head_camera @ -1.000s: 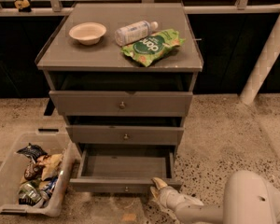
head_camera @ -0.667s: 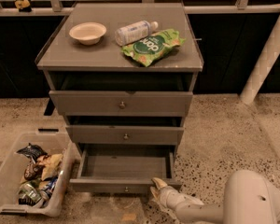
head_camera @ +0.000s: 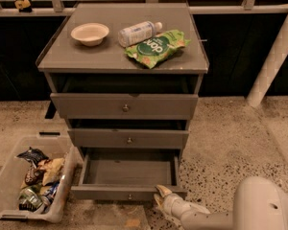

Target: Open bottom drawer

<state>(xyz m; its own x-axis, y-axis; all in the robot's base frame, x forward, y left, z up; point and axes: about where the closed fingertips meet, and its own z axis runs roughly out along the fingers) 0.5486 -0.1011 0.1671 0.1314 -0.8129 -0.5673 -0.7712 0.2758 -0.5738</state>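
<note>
where the arm (head_camera: 216, 219) reaches in low from the right, the hand (head_camera: 159, 196) sits near the floor, right beside the front panel of the bottom drawer (head_camera: 129, 172); spread or pressed together, i cannot tell. well left is a snack bin (head_camera: 4, 175). above on the worktop (head_camera: 81, 57) are a bowl (head_camera: 90, 33), bottle (head_camera: 140, 32) and green bag (head_camera: 156, 47). the drawer is pulled out, plain grey inside.

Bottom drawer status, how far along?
Done: bottom drawer is pulled well out, its grey inside showing. In hand: the pincer sits at the front panel's right end, away from the knob. Left: finishing the pull, then probably retracting the arm.
</note>
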